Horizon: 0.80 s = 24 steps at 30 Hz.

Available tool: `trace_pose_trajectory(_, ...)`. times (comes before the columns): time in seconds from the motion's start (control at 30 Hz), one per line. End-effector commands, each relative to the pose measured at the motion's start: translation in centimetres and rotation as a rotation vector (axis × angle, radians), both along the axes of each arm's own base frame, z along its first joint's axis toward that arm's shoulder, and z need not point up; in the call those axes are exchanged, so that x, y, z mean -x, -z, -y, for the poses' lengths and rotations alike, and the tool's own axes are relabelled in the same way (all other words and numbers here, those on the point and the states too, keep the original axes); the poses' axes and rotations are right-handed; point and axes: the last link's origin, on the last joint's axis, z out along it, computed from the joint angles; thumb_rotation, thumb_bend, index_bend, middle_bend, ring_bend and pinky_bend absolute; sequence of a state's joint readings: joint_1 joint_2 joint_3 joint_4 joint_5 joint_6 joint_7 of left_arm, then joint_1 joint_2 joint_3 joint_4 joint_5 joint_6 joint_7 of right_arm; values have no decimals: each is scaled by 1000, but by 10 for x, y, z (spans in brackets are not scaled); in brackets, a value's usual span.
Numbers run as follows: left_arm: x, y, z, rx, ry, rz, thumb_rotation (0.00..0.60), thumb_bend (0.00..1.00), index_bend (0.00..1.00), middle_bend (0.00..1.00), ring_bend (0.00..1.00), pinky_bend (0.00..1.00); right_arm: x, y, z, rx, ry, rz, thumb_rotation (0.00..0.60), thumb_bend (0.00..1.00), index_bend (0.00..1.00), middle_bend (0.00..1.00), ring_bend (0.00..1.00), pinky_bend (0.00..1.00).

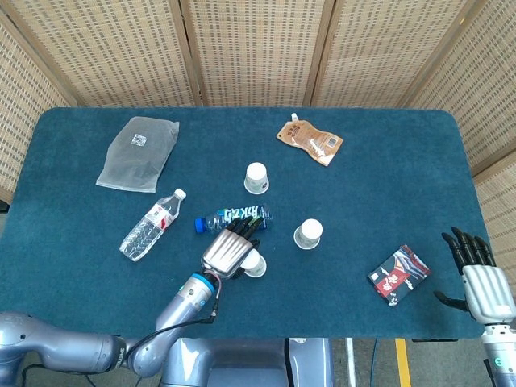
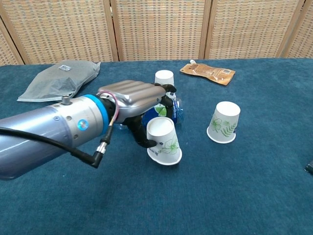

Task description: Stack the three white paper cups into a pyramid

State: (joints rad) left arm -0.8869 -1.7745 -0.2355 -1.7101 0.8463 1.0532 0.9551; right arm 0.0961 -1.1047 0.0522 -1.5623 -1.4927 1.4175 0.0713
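Chest view shows my left hand (image 2: 138, 100) pinching a tilted cup (image 2: 164, 141) just under its fingers, so I'd grip lightly at mid-wall, since thin paper crushes; right hand (image 1: 479, 278) idles open.

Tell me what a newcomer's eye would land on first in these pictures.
The big silver left hand near the table's middle, gripping an upside-down white paper cup tilted just above the blue cloth, just in front of a lying blue bottle. Next, the two other inverted cups: one to the right, one behind the bottle. The right hand rests open at the table's near right edge.
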Motion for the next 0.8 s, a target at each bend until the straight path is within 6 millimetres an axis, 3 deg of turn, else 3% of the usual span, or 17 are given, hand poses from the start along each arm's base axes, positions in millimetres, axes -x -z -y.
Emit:
trace_pose_trajectory(0.03,-14,10,-9,-7,0,-3,600,310,391,0,0,108,2,0,1,-6,7,7,600,151,67,0,0,63)
trace_pose_trajectory(0.53,-51,34,-42,-68,-51,45,600,310,403,0,0,108,7,0,5,-27,16,41,600,151,66,0,0,63)
trace_pose_trajectory(0.8,-62,42,-47,-63,-65,55,600,308,400,0,0,106,8,-2,6,-29,18,59,600,151,67,0,0,63)
